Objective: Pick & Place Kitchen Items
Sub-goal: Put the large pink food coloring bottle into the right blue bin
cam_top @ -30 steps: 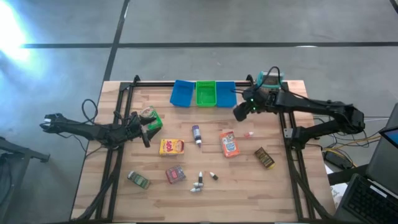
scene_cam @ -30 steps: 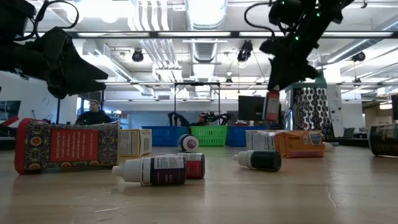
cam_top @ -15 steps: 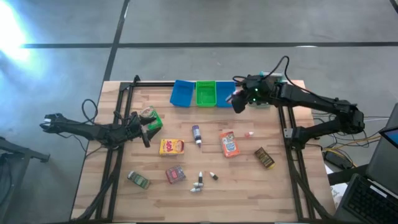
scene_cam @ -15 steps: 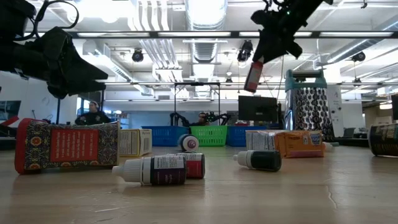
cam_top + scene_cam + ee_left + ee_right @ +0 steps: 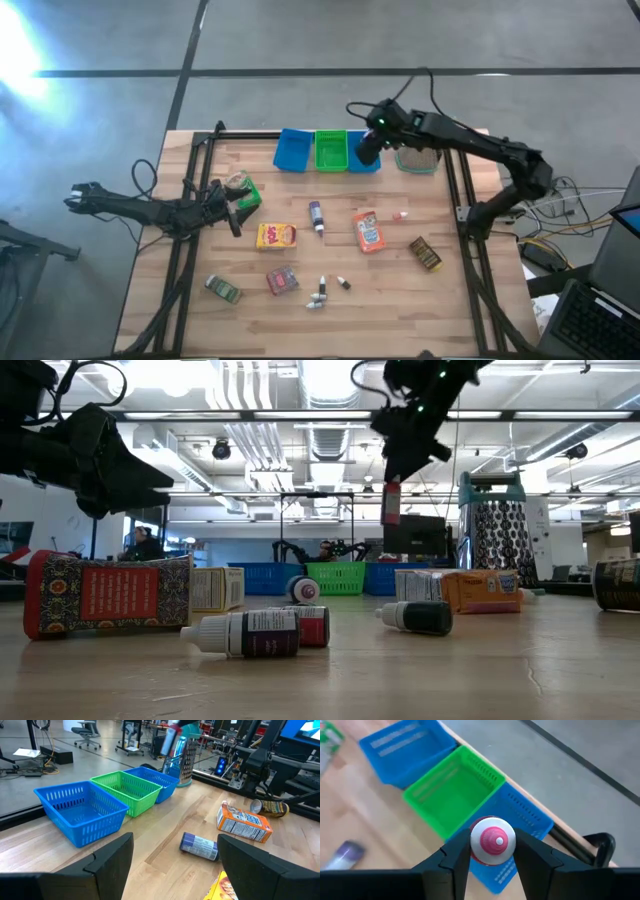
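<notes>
Above the far edge of the table, the right gripper is held over the rightmost blue bin of a row of three, its fingers closed on a small bottle. From the right wrist view the bottle is seen end-on: a white rounded top with a pink-red cap at its centre, clamped between the two dark fingers. In the low view the bottle hangs upright below the gripper, well clear of the table, with a pale body and a red band. The green bin stands in the middle of the row and a second blue bin on its left, all along the far edge. The metal grater lies near the far right corner, just beside the bins. The left gripper rests near the left edge, its fingers set well apart and holding nothing, with a green packet just beside it. The remaining kitchen items are spread over the middle and near part of the table: a yellow-red box, a purple bottle lying on its side, an orange box, a brown can towards the right edge, a pink-red packet, a green-brown packet towards the near left corner, and small bottles lying near the near edge.
</notes>
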Controlling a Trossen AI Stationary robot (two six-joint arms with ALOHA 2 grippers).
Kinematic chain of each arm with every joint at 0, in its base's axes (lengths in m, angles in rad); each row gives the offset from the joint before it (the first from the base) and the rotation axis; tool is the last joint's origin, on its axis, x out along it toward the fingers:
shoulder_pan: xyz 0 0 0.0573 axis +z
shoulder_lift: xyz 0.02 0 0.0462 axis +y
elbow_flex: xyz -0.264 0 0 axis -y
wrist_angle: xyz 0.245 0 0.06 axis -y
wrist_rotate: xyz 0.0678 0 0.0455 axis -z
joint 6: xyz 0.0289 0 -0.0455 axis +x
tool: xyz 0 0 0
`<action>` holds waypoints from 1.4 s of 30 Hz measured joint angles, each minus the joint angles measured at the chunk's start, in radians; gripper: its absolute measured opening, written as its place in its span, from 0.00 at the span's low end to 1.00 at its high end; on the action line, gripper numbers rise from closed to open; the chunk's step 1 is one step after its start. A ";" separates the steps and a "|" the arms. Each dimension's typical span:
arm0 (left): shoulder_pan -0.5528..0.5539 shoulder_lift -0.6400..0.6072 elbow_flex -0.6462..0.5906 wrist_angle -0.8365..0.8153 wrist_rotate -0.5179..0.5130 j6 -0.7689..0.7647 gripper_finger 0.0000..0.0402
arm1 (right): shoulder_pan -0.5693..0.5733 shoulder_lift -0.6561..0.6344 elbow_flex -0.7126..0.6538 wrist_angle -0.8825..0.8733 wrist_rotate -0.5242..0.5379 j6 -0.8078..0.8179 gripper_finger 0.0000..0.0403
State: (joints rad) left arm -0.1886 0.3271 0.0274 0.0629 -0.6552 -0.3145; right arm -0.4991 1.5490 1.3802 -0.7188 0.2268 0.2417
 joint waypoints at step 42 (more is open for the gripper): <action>0.000 0.000 0.000 -0.003 0.000 0.000 0.73 | -0.223 0.242 -0.082 0.252 -0.123 -0.123 0.33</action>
State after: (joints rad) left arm -0.1886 0.3271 0.0277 0.0597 -0.6556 -0.3145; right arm -0.7218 1.7908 1.2985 -0.4668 0.1043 0.1191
